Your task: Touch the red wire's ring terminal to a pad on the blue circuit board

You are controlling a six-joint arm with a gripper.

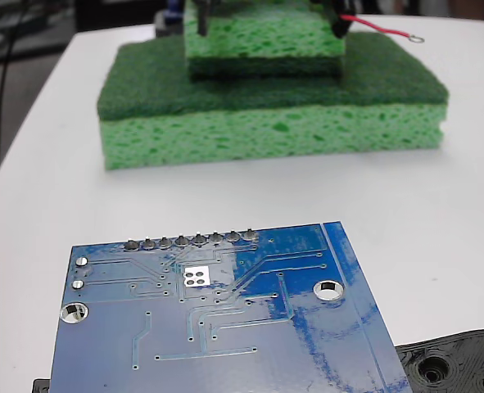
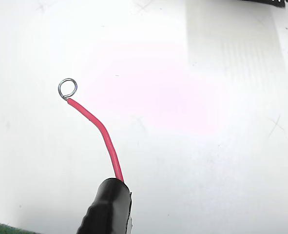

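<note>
The blue circuit board (image 1: 225,327) lies flat in the foreground of the fixed view, with a row of grey solder joints along its far edge and silver-rimmed holes. The red wire (image 1: 377,29) juts rightward from a black sleeve (image 1: 340,24) at the top, far behind the board. Its ring terminal (image 1: 416,38) hangs just past the big sponge's right end. In the wrist view the red wire (image 2: 102,134) curves up from the sleeve (image 2: 107,207) to the ring terminal (image 2: 67,88), above bare white table. Only dark bits of my gripper (image 1: 202,18) show at the top edge.
A large green sponge (image 1: 274,123) with a dark scouring top lies across the back, and a smaller green sponge (image 1: 262,45) sits on it. A black plastic part with holes (image 1: 454,364) lies at the board's right corner. The table (image 1: 438,213) is white.
</note>
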